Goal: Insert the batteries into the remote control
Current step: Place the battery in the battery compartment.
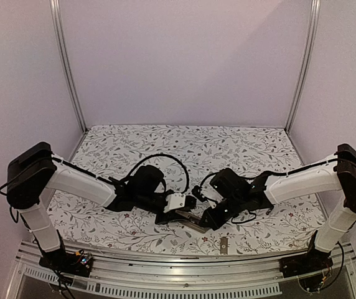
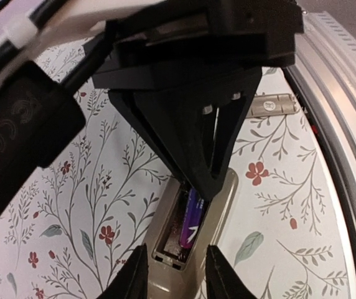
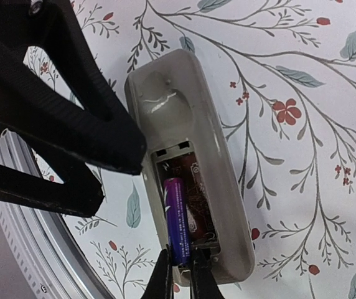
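Now | I see left hand closing around remote control | right hand pinching battery in bay

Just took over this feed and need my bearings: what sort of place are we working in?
Probably an enclosed robot test cell, not a home: plain pale walls framed by aluminium posts, a metal rail along the near edge, and a floral tablecloth.

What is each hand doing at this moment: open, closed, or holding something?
Left hand: partly open, closing around the remote control.
Right hand: closed, pinching one end of a purple battery.
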You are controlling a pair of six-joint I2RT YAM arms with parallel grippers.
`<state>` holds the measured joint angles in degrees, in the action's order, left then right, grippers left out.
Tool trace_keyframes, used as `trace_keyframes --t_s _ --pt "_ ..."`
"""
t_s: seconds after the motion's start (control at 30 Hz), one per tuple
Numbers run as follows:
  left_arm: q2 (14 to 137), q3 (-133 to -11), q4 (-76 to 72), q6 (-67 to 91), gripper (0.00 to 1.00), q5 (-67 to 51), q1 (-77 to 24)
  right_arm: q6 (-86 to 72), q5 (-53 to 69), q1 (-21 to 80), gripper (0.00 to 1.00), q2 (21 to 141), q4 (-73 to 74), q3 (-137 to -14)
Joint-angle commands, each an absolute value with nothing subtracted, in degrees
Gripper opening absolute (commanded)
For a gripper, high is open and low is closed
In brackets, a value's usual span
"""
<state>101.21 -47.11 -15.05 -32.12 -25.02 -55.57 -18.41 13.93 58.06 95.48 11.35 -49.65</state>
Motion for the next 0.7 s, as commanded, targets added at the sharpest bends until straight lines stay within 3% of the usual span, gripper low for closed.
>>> trace_keyframes --t_s 0.0,0.67 --pt "100.71 -45.80 -15.46 -33.70 0.32 -26.10 -55.29 -15.67 16.05 57.92 0.00 96.85 10.73 -49.89" --pt "106.74 -48.65 -16.89 -35.63 0.27 -27.49 -58.16 -22.41 15.23 58.01 0.00 99.70 8.35 -51.21"
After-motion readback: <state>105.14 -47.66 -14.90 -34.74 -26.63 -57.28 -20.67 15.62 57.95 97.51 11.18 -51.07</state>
